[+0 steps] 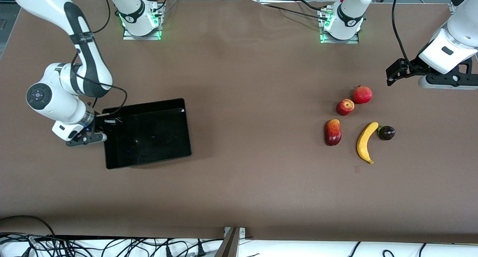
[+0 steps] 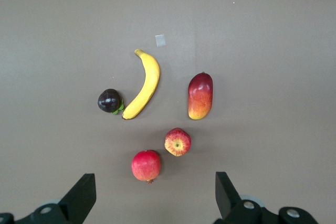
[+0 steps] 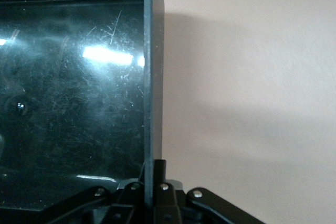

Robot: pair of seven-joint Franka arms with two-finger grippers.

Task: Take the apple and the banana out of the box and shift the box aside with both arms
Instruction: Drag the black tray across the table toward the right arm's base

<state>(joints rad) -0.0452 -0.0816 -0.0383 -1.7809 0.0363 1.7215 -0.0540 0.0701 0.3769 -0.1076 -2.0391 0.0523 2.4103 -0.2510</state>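
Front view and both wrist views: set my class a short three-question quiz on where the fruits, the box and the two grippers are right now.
1. True or false: the banana lies inside the box.
2. Which fruit touches the banana's end? A) apple B) mangosteen C) pomegranate
3. Fill in: the right gripper is shut on the box's ____.

Key
1. False: all five fruits, the mango included, lie on the table toward the left arm's end, and the box is at the right arm's end.
2. B.
3. Wall: the right wrist view shows the fingers clamped on it. The left gripper hangs open over the fruits.
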